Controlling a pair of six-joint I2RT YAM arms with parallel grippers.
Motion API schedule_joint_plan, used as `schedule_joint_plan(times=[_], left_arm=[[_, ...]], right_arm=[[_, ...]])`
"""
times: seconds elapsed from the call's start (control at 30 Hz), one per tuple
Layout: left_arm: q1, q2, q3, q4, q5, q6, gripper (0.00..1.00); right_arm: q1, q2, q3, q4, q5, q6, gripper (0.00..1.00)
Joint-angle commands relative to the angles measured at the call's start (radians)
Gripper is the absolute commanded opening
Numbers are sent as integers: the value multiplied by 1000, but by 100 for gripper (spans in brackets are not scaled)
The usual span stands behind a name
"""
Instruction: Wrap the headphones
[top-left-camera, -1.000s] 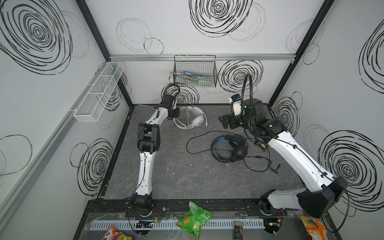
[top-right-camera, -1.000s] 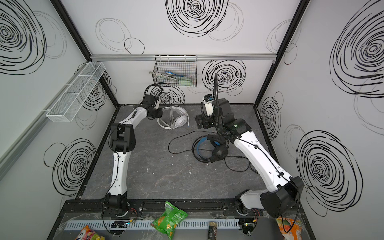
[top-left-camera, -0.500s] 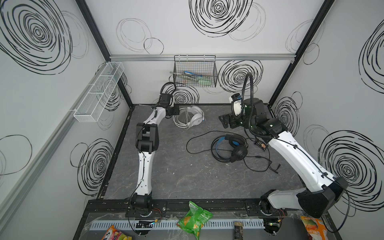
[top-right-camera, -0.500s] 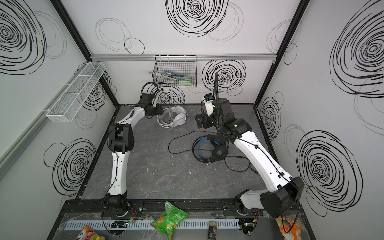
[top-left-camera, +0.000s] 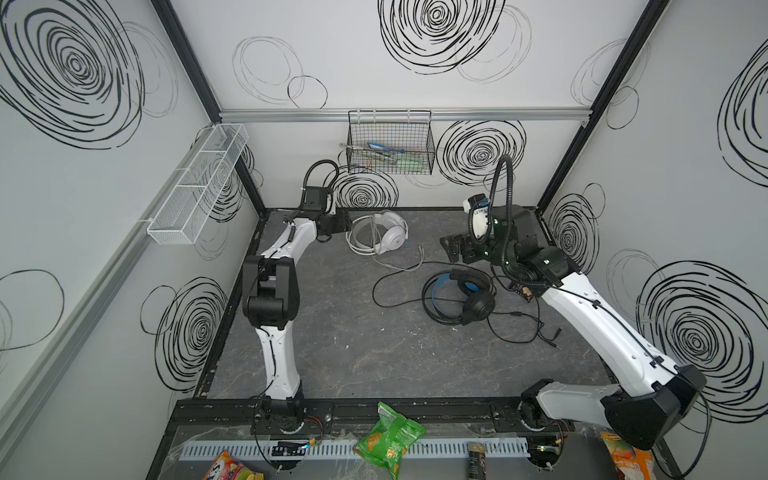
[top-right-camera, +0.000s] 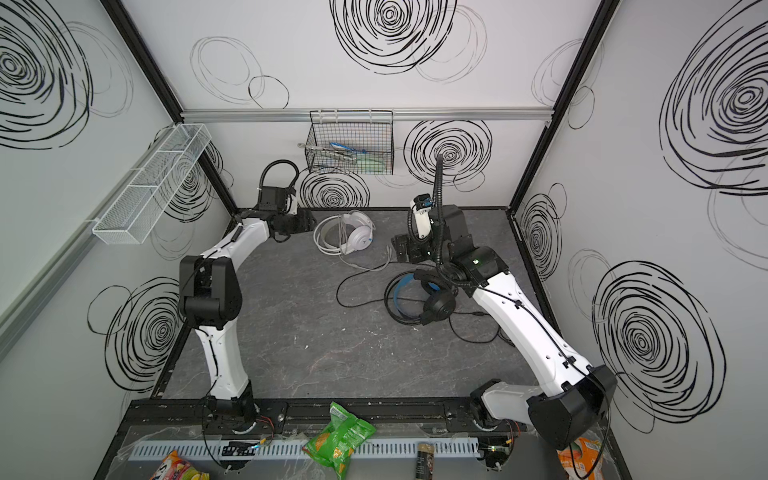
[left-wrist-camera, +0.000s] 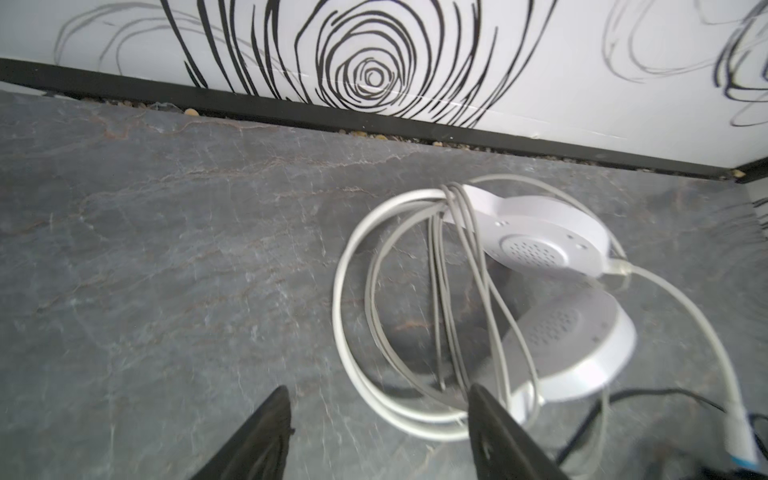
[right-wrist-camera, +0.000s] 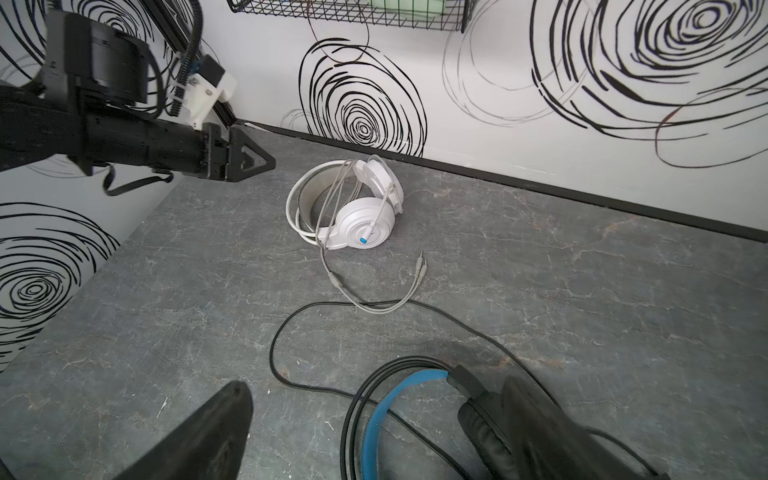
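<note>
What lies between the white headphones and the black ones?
Only cables: the loose white cable from the white headphones and a black cable loop from the black headphones, clearest in the right wrist view.

Walls (top-left-camera: 374, 62): white panels, black hand-drawn swirls, set in black corner posts (top-left-camera: 187, 62).
Floor (top-left-camera: 374, 345): dark grey, stone-veined, matte.
Back wall: silver rail (top-left-camera: 498, 113) carrying a black wire basket (top-left-camera: 390, 149).
Left wall: white mesh shelf (top-left-camera: 195, 187), three compartments.
Front edge: white slotted strip (top-left-camera: 232, 449), green snack bag (top-left-camera: 388, 436).
Light: even, soft shadows.
</note>
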Motion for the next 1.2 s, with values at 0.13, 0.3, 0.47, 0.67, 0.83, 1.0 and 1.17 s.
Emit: schedule_joint_plan(times=[0.13,0.3,0.47,0.67,0.83,1.0,1.17], left_arm=[[3,-310,-352,100,81,-86,71],[-86,-500,-548,102,86,-99,71],[-207,-608,-676,142,76,-112,72],[-397,-665,-713,158,28,-132,72],[-548,-640,-717,218,3,-258,70],[-688,-507,-632,212,-132,-346,74],[-749,-347,-538,182,-176,-389,86]], right_arm=[[-1,-46,-62,53,-18,60,97],[-4,-63,-135,74,-38,101,97],[-24,-59,-153,86,-59,122,97],[-95,-85,-262,107,-96,161,97],[-188,-111,-372,120,-78,163,97],[-190,-102,-405,133,-36,153,97],[-190,-115,-421,126,6,127,97]])
